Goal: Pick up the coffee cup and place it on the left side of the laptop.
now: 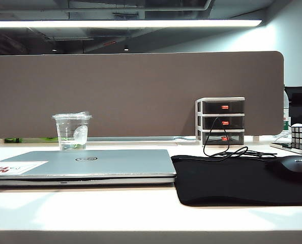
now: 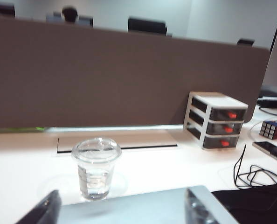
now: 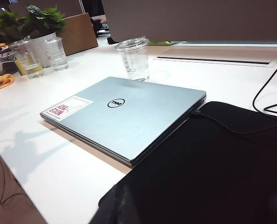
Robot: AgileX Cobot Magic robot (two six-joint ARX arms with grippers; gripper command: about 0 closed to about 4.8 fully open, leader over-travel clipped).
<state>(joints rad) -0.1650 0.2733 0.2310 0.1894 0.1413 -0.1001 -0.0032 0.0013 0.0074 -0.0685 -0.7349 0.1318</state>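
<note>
On the white worktop (image 1: 141, 213) before a brown partition (image 1: 136, 94), the coffee cup (image 2: 96, 167) stood behind the laptop (image 1: 82, 165); left hand (image 2: 124, 210) spread wide, empty; right hand shut.

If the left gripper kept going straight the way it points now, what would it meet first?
Probably the coffee cup: it stands just beyond the laptop, a little off centre between the left gripper's spread fingers. Depth is unclear.

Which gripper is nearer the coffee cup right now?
Left. The left gripper faces the coffee cup over the laptop, fingers spread; the right gripper is shut, its camera farther back.
</note>
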